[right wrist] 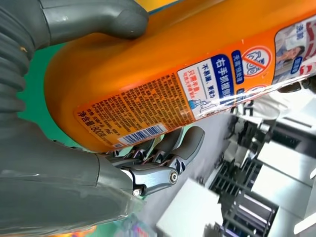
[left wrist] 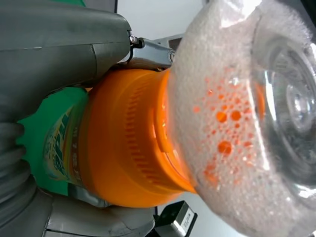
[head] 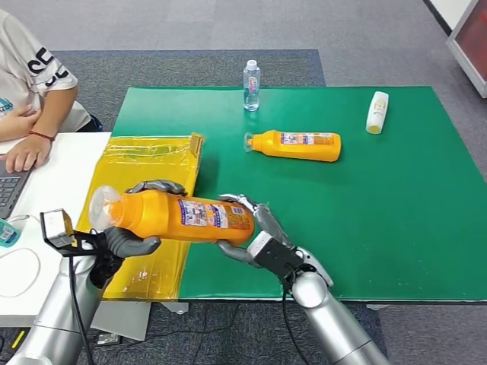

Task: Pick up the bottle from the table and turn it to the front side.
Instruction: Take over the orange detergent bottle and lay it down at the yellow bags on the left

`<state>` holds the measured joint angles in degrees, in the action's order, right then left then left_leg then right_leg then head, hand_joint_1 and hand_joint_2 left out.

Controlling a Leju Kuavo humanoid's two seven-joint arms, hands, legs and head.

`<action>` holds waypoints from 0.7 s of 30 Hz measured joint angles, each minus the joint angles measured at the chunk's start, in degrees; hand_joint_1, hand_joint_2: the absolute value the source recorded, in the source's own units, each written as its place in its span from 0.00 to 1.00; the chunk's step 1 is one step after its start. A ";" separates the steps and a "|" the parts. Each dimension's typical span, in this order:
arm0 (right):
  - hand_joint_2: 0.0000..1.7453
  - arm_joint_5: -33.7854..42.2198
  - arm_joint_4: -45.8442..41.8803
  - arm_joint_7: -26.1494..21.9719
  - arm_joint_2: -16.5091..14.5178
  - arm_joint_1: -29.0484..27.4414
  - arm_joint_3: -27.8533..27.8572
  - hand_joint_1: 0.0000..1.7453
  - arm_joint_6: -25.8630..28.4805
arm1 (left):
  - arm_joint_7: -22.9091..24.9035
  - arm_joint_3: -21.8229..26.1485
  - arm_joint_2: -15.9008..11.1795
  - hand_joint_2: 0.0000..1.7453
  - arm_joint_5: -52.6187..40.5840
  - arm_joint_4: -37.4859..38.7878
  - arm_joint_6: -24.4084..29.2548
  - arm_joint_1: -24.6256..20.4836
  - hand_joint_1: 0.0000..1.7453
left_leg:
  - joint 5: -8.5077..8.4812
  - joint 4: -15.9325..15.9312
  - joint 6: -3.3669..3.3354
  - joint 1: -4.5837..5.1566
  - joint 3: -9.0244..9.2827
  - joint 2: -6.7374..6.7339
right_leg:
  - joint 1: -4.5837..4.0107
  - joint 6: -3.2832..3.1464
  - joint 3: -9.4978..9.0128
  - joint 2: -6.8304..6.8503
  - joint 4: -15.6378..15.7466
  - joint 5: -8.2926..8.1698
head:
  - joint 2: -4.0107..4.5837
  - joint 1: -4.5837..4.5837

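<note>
Orange bottle (head: 172, 215) is off the surface, tilted cap end up between both hands above the near edge of the green mat (head: 402, 213). You have its clear-capped end pointing toward the robot's left and its base toward the right.

Left hand (head: 123, 243): fingers (head: 156, 186) curl over the top of the bottle near the neck, thumb underneath; it grasps the bottle. In the left wrist view the orange collar (left wrist: 126, 138) and the clear cap (left wrist: 253, 113), beaded with droplets inside, sit just past the grey thumb, with a green label patch (left wrist: 52, 138) close by the palm.

Right hand (head: 259, 236): fingers wrap the base end, thumb on one side and dark fingers on the other; it also grasps the bottle. In the right wrist view the printed label with barcode (right wrist: 143, 133) faces the camera.

Elsewhere on the mat: a second orange bottle (head: 296, 144) lying on its side, well apart; a small clear water bottle (head: 251, 85) upright at the far edge; a white bottle (head: 377, 112) lying toward the far right.

A yellow plastic sheet (head: 149, 156) lies under the left hand's side. A person's arm (head: 34, 133) rests on the white surface (head: 63, 175) at the left, beside a laptop (head: 8, 190).
</note>
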<state>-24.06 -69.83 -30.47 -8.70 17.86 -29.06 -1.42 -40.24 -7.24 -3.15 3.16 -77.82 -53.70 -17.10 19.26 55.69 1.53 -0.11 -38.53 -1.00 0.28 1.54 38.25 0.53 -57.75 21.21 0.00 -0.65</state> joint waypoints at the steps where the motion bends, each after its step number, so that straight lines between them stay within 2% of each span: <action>1: 1.00 -1.07 -0.84 -0.16 0.00 -0.58 0.28 1.00 0.76 | -0.01 -0.26 -0.32 1.00 -0.06 0.04 0.37 0.01 1.00 | 0.00 0.00 0.00 0.00 -0.01 0.00 | 0.00 0.00 0.00 0.00 0.00 0.00 | 0.00 0.00; 8: 1.00 -6.03 -6.95 -0.93 -0.02 -3.94 2.14 1.00 5.47 | -0.02 -0.79 -2.62 1.00 0.11 0.26 2.45 0.40 1.00 | 0.01 0.00 0.01 0.00 -0.03 0.00 | -0.01 0.00 0.04 -0.01 0.00 -0.01 | 0.00 0.00; 16: 1.00 -9.67 -11.96 -0.73 -0.23 -3.72 3.58 0.99 8.88 | 0.20 -2.01 -4.73 1.00 -0.60 0.47 2.43 3.64 1.00 | 0.00 0.00 0.03 0.00 -0.07 -0.09 | 0.00 -0.03 0.16 -0.11 0.00 -0.03 | 0.00 0.00; 18: 1.00 -9.78 -12.54 -0.61 -0.30 -3.78 3.60 0.82 8.88 | 0.20 -2.12 -4.90 1.00 -0.62 0.47 2.50 3.83 1.00 | 0.00 0.00 0.03 0.00 -0.07 -0.09 | 0.00 -0.03 0.16 -0.11 0.00 -0.03 | 0.00 0.01; 20: 1.00 -9.27 -12.90 -0.45 -0.34 -3.88 3.66 0.34 8.40 | 0.20 -2.23 -4.94 1.00 -0.64 0.47 2.63 3.98 1.00 | 0.00 0.00 0.03 0.00 -0.08 -0.09 | 0.00 -0.03 0.16 -0.11 0.00 -0.03 | 0.00 0.01; 21: 1.00 -8.79 -13.01 -0.39 -0.37 -3.93 3.72 0.17 7.92 | 0.20 -2.29 -4.95 1.00 -0.64 0.47 2.68 4.05 1.00 | 0.00 0.00 0.03 0.00 -0.08 -0.09 | 0.00 -0.03 0.16 -0.11 0.00 -0.03 | 0.00 0.01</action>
<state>-32.85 -82.84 -30.86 -9.07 13.93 -25.34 6.51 -40.04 -9.53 -8.10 2.51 -77.35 -51.02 -13.05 19.27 55.69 1.57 -0.11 -38.61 -1.09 0.27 1.51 38.41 0.41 -57.75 21.18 0.00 -0.64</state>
